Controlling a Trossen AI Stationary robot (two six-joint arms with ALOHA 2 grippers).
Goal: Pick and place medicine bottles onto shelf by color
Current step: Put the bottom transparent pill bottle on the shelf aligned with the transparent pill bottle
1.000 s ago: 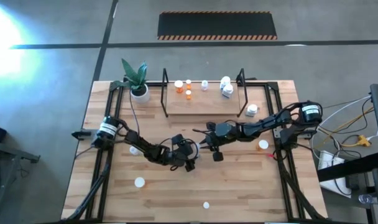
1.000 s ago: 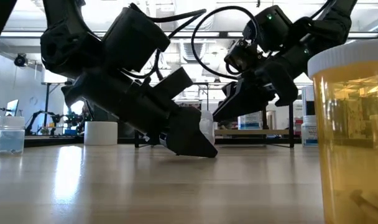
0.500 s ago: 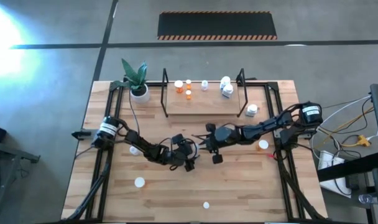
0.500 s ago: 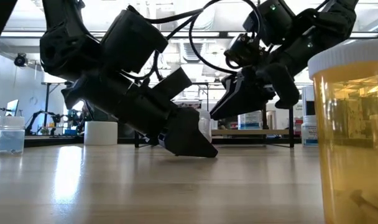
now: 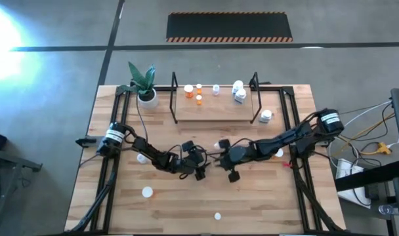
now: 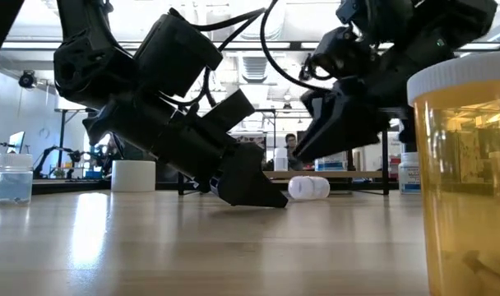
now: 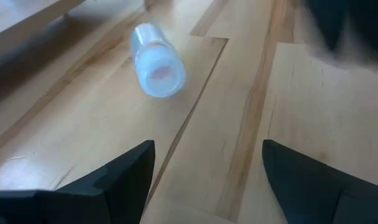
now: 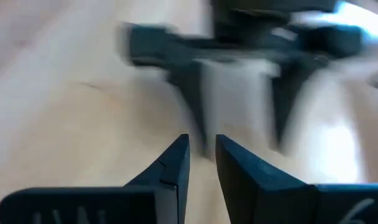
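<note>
Just in front of the shelf (image 5: 216,108), a pale bottle (image 7: 156,60) lies toppled beyond the left gripper (image 7: 204,177), jaws wide and empty. This looks like the pick-up step; next the jaws must straddle it. The right gripper (image 8: 201,163), nearly closed and empty, hovers beside.

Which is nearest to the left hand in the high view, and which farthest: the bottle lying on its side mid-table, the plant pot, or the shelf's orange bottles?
From the left hand:
1. Bottle lying on its side, mid-table, just beyond the hand.
2. Orange bottles, on the shelf's left part at the back.
3. Plant pot, back-left corner.
</note>
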